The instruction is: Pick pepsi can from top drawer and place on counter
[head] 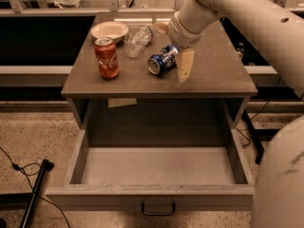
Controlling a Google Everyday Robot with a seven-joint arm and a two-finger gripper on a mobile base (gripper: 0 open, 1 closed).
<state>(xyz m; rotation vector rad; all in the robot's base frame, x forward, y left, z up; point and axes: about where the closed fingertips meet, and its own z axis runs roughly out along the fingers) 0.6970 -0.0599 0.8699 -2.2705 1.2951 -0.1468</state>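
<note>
The pepsi can (160, 62), blue with a silver end, lies on its side near the middle of the counter (216, 75). My gripper (172, 51) hangs just above and to the right of it, open. One tan finger (185, 65) points down at the counter right of the can and does not hold it. The other finger is mostly hidden behind the wrist. The top drawer (152, 197) is pulled fully out below the counter. Its grey inside is empty and its dark handle (158, 208) faces me.
A red Coca-Cola can (107, 57) stands at the counter's left. A white bowl (109, 31) and a clear plastic bottle (137, 41) lie behind it. My arm and body (280, 175) fill the right side. A black pole and cable (33, 189) lie on the floor at left.
</note>
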